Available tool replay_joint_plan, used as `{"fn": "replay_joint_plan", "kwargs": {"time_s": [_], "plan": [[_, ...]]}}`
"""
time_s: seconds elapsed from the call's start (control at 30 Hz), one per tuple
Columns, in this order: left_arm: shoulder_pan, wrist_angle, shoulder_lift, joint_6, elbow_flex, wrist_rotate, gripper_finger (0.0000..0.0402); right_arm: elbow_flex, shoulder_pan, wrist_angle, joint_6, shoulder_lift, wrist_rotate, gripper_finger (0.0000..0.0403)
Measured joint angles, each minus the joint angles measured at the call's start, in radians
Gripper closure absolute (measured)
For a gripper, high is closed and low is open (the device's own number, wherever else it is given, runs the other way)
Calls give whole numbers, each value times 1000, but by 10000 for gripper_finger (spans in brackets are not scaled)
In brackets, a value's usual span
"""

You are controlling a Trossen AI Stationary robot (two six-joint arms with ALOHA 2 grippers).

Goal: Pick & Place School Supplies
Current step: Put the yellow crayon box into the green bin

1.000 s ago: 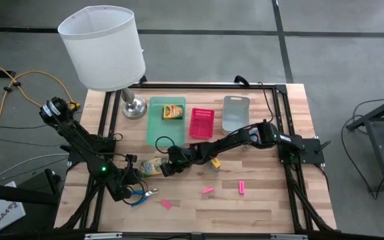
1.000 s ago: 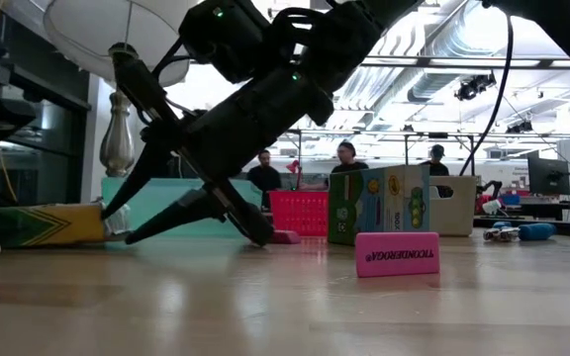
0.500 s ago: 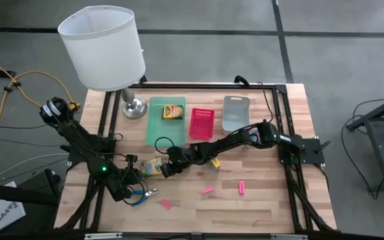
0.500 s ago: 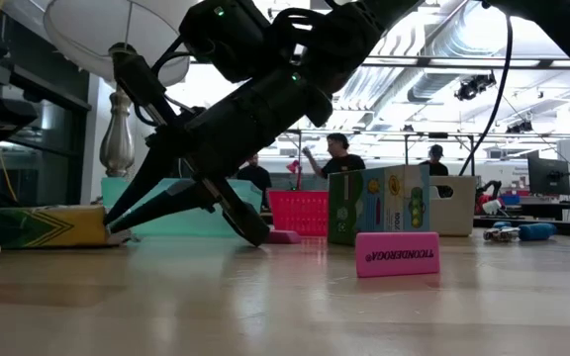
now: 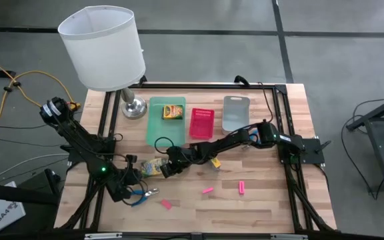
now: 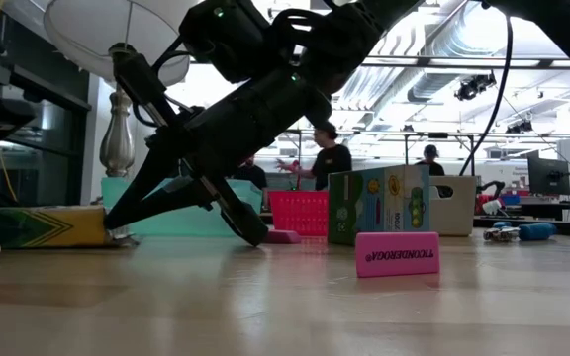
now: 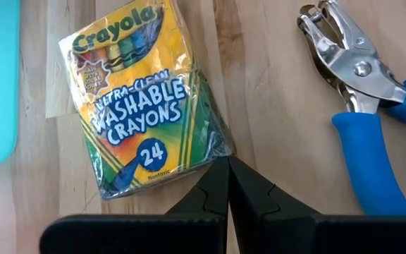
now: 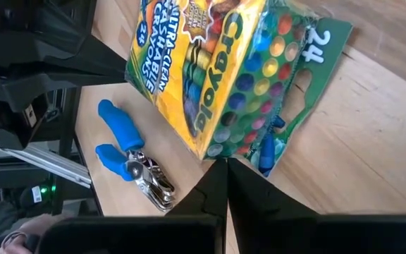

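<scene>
A yellow-and-green crayon box [image 5: 153, 166] [image 7: 143, 106] [image 8: 217, 70] lies flat on the wood on its broad face. My right gripper [image 8: 225, 164] [image 6: 117, 227] is shut, its tips at the box's end. My left gripper [image 7: 228, 161] is shut at the box's corner on the opposite side. A blue-handled metal tool [image 5: 141, 195] [image 7: 365, 99] lies beside it. A second crayon box [image 5: 173, 111] lies in the green tray [image 5: 159, 130]; a third [image 6: 379, 205] stands under my right arm. Pink erasers [image 5: 208, 190] [image 5: 242, 187] [image 5: 166, 204] lie nearer the front. My right gripper slants down from the table's right side, its shut fingertips [image 6: 127, 220] at the end of the crayon box [image 6: 95, 225]; whether they touch it, I cannot tell. My left gripper's shut fingertips [image 7: 220, 173] sit at the box's wrapped corner [image 7: 217, 144]; whether they touch, I cannot tell.
A white-shaded lamp [image 5: 104, 47] stands at the far left corner. A pink tray [image 5: 202, 123] and a grey tray [image 5: 236, 113] stand beside the green one along the far edge. Bare wood lies at the front right.
My right gripper has shut its fingers at the end of the crayon box, staying where it was. The box lies flat as before.
</scene>
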Motion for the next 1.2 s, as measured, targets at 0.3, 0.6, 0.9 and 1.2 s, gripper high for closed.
{"fn": "replay_joint_plan", "kwargs": {"time_s": [0.3,0.6,0.9,1.2], "plan": [[-31,-1,0,-58,-19,-1,401,0,-7,-3,2,0,-24,400],[-37,-2,0,-60,-19,3,401,-1,-10,-1,12,0,-60,382],[-37,0,0,-60,-20,6,401,-2,-10,7,25,0,-66,306],[-37,0,0,-66,-20,17,401,-1,-9,-3,48,0,-64,291]]}}
